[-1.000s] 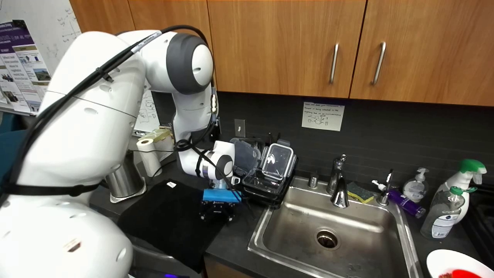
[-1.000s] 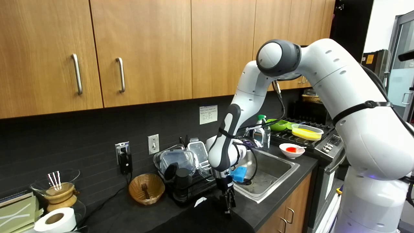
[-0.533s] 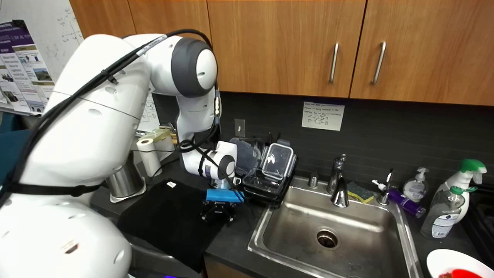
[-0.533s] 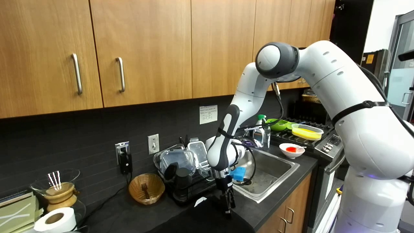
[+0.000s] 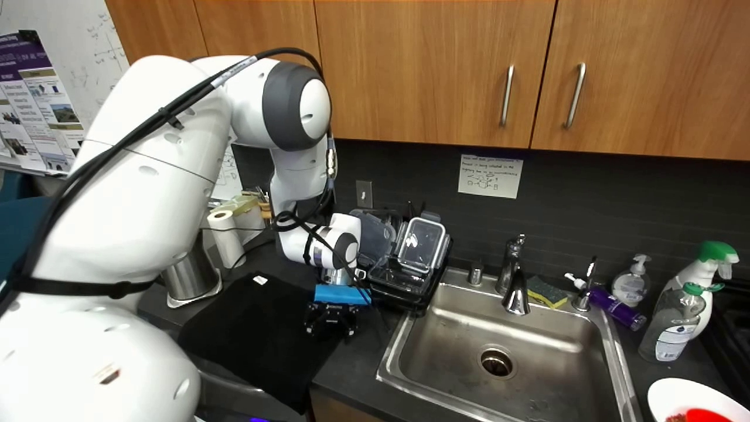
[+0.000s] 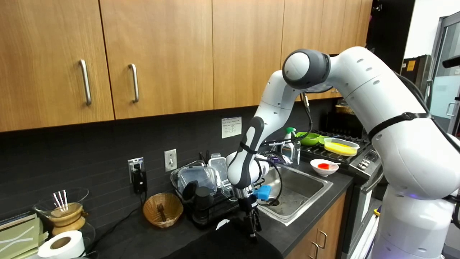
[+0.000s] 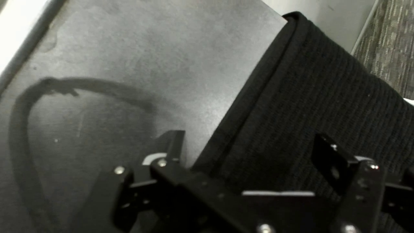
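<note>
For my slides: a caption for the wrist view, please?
Open claw astride the edge of a cloth on the counter.

The cloth (image 7: 310, 97) looks matt and ribbed. The sink (image 5: 445, 357) is shiny metal. The cabinets (image 5: 433, 70) show smooth wood grain.

No word can be read with certainty. The note (image 5: 490, 176) on the dark wall (image 5: 574, 202) carries handwritten lines above a sketch (image 5: 483, 184), too small to make out in both exterior views. Print blurs on the purple-topped poster (image 5: 36, 105), as does scrawl on the whiteboard (image 5: 96, 50). The clear green-capped bottle (image 5: 672, 327) bears an illegible white label (image 5: 669, 351); the pale label (image 5: 234, 72) on the arm's cable (image 5: 140, 128) is equally unreadable. The white tag (image 5: 260, 280) on the black cloth (image 5: 258, 340) is too small to read. White lines form an X (image 6: 16, 239) on a green cover (image 6: 21, 233).
</note>
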`<action>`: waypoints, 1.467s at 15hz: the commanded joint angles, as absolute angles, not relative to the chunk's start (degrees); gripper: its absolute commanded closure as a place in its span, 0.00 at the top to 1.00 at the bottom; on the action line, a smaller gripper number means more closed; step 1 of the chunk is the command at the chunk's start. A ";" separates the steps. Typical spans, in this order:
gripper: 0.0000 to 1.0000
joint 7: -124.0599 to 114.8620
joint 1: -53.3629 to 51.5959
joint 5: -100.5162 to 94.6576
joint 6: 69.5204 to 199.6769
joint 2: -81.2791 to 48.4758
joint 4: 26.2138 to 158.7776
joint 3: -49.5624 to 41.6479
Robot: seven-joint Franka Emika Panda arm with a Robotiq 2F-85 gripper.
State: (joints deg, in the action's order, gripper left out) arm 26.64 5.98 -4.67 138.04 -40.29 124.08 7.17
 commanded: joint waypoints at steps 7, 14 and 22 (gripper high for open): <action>1.00 26.73 4.76 -6.57 133.93 -42.43 120.87 6.60; 0.77 26.84 4.58 -7.19 133.00 -42.64 120.00 6.35; 0.34 27.13 4.85 -7.78 132.03 -42.79 119.17 6.26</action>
